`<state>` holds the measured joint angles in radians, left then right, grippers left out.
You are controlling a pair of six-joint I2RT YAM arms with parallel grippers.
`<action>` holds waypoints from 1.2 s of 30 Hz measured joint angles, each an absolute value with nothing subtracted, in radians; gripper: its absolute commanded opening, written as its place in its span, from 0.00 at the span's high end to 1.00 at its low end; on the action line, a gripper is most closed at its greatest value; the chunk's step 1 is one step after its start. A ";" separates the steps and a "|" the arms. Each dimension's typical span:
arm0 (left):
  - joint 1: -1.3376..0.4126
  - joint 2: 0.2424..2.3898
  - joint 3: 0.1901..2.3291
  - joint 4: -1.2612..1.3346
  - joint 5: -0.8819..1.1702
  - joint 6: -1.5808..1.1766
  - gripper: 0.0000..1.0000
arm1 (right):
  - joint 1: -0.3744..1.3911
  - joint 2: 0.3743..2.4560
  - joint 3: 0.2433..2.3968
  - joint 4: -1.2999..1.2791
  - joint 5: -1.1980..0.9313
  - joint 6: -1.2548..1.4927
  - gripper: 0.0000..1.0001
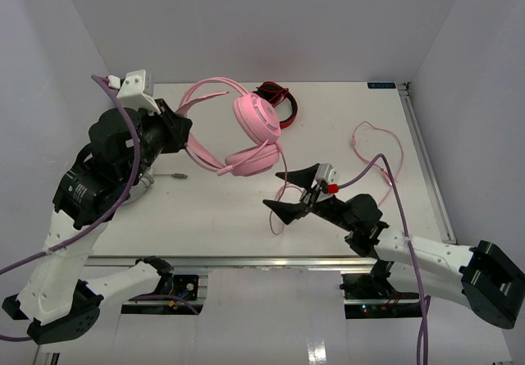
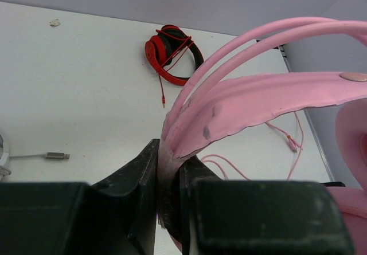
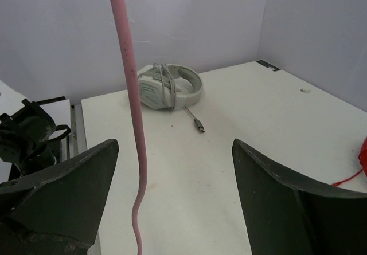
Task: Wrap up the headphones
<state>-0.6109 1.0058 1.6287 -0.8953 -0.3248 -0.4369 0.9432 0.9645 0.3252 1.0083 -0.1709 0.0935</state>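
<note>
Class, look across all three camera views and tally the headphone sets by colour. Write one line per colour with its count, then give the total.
pink headphones: 1
red-and-black headphones: 1
grey-white headphones: 1
Total: 3

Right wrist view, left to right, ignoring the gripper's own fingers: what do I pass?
Hanging pink cable → light grey-white headphones → thin red cable at the right edge.
</note>
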 measured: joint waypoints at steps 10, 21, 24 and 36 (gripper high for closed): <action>-0.611 1.005 1.686 -0.898 -0.276 -0.472 1.00 | 0.943 1.181 0.362 1.224 -0.323 0.141 0.28; -0.611 1.002 1.679 -0.881 -0.263 -0.508 1.00 | 0.945 1.333 0.350 1.268 -0.353 0.183 0.31; -0.611 0.999 1.675 -0.878 -0.260 -0.514 1.00 | 0.946 1.359 0.350 1.270 -0.350 0.186 0.38; -0.611 0.954 1.631 -0.852 -0.274 -0.528 1.00 | 0.954 1.498 0.341 1.296 -0.356 0.226 0.42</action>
<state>-0.6109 0.9544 1.6312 -0.8521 -0.2737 -0.5285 0.9539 1.4978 0.3409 1.2961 -0.3561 0.2263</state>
